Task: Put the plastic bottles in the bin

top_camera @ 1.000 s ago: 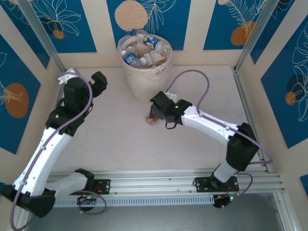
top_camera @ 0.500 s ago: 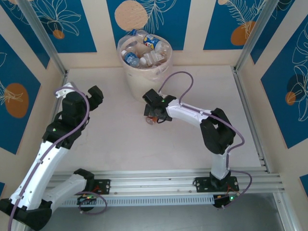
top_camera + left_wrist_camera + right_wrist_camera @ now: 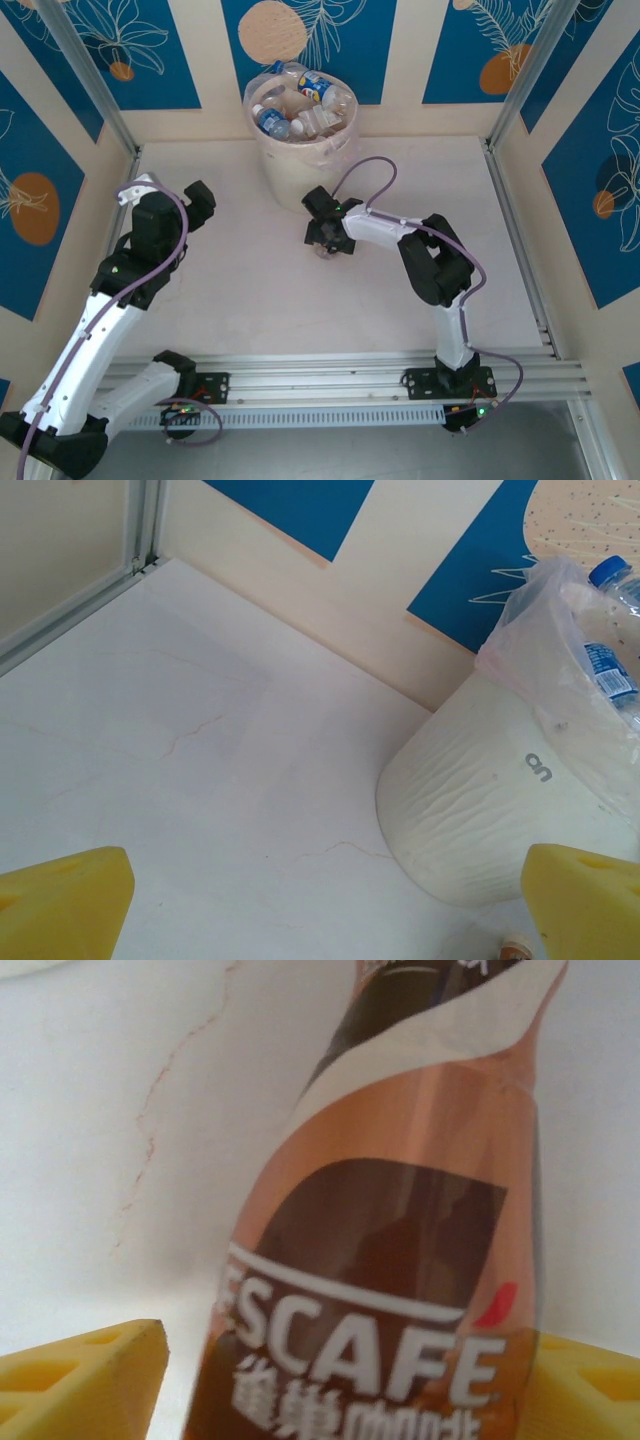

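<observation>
One bottle is left out on the counter [image 3: 230,270]: a brown coffee bottle [image 3: 400,1260] with a bronze and white label, lying on its side right under the right end effector [image 3: 323,238]. The end effector sits low over it with its yellow fingers [image 3: 80,1380] spread to either side of the body. In its own camera a strip of bare counter shows between one finger and the label, while the other finger is hard up against the bottle's far side, so I'd call this a straddle and not a firm pinch. Taking it across the middle of the label makes sense to me, as the widest and straightest part is least likely to squirt out.

The bin [image 3: 295,175] stands just beyond that end effector, on the far side from the arm bases. It is already heaped with plastic bottles [image 3: 300,105] inside its clear liner, so I'd guess the lift has to clear both rim and pile.

The left end effector [image 3: 325,880] hangs apart with its fingers wide and nothing between them, the bin ahead of it and off to its right. I take it to be parked clear of the other arm's path
</observation>
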Robot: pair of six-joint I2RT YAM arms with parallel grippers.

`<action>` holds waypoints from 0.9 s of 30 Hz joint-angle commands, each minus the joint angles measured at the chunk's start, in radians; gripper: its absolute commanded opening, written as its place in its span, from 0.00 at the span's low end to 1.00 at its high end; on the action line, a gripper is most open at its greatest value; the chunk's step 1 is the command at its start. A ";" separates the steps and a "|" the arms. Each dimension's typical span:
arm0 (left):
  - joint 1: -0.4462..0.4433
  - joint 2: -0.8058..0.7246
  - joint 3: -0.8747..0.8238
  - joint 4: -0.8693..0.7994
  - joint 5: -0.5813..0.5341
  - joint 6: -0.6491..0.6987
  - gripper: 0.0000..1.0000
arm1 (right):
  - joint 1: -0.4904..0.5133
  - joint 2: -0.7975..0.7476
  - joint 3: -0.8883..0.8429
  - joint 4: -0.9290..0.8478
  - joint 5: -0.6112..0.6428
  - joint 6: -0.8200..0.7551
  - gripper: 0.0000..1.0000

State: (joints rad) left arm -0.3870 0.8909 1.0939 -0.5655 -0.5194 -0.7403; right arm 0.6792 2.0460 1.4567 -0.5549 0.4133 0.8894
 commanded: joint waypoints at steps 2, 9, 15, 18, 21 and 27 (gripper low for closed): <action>0.010 -0.019 -0.009 -0.016 -0.033 0.018 0.99 | -0.016 0.019 0.002 0.004 -0.036 -0.025 0.76; 0.011 -0.020 -0.009 -0.020 -0.044 0.017 1.00 | -0.009 -0.035 -0.062 0.018 -0.015 -0.060 0.62; 0.010 -0.033 -0.008 -0.027 -0.062 0.019 0.99 | 0.005 -0.147 -0.119 -0.012 0.033 -0.076 0.54; 0.011 -0.039 -0.008 -0.027 -0.065 0.021 1.00 | 0.020 -0.236 -0.145 -0.049 0.069 -0.089 0.54; 0.011 -0.044 -0.008 -0.028 -0.066 0.021 1.00 | 0.032 -0.339 -0.164 -0.098 0.098 -0.103 0.54; 0.010 -0.053 -0.006 -0.025 -0.054 0.019 0.99 | 0.047 -0.565 -0.153 -0.172 0.130 -0.177 0.52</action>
State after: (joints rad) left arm -0.3862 0.8543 1.0908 -0.5701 -0.5591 -0.7334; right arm 0.7208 1.5688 1.2972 -0.6636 0.5014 0.7685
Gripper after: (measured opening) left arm 0.994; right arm 0.547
